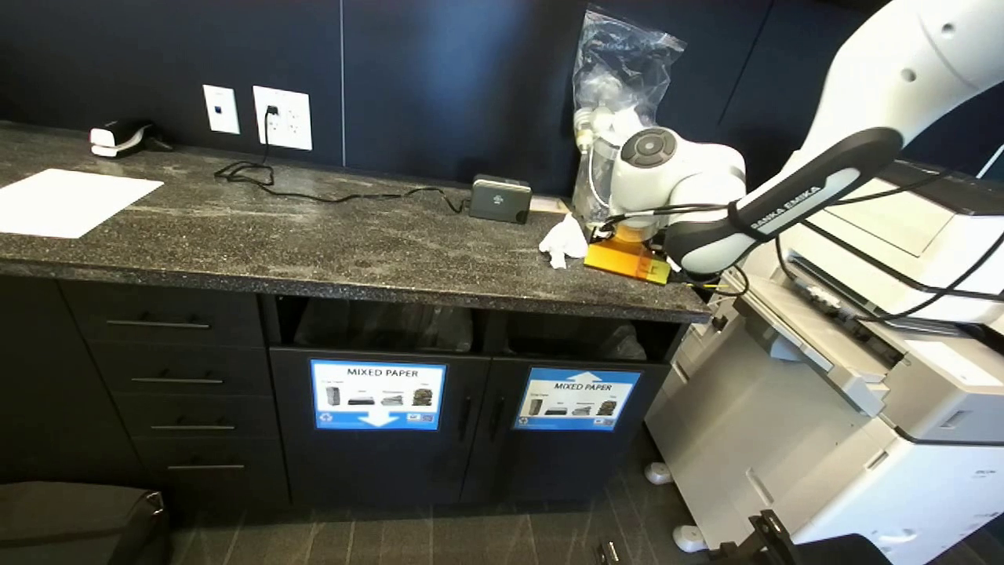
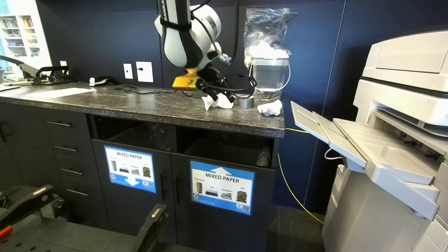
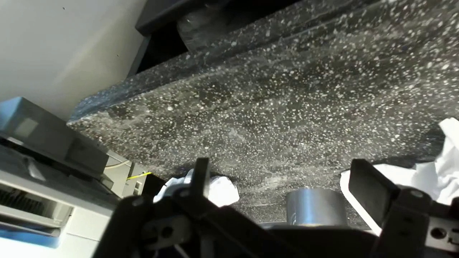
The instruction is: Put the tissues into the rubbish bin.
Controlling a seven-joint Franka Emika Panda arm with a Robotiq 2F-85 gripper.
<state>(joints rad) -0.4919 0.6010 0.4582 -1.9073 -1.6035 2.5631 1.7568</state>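
Note:
Two white crumpled tissues lie on the counter's right end. In an exterior view the right tissue (image 2: 270, 108) sits near the corner, while the other tissue (image 2: 225, 101) is partly covered by my gripper (image 2: 222, 98). In the wrist view my gripper (image 3: 280, 163) is wide open with nothing gripped; one tissue (image 3: 223, 192) shows behind the left finger, the other tissue (image 3: 450, 168) outside the right finger. The rubbish bin seems to be the lined slot (image 2: 224, 150) under the counter above a MIXED PAPER sign; its inside is dark. The arm hides the fingers in an exterior view (image 1: 627, 259).
A silver roll (image 3: 315, 206) stands between the tissues. Behind it is a clear container (image 2: 269, 75) topped by a clear plastic bag (image 1: 627, 63). A dark box (image 1: 500, 198) stands by the wall, a paper sheet (image 1: 70, 200) lies far left, and a printer (image 2: 402, 115) stands beyond the corner.

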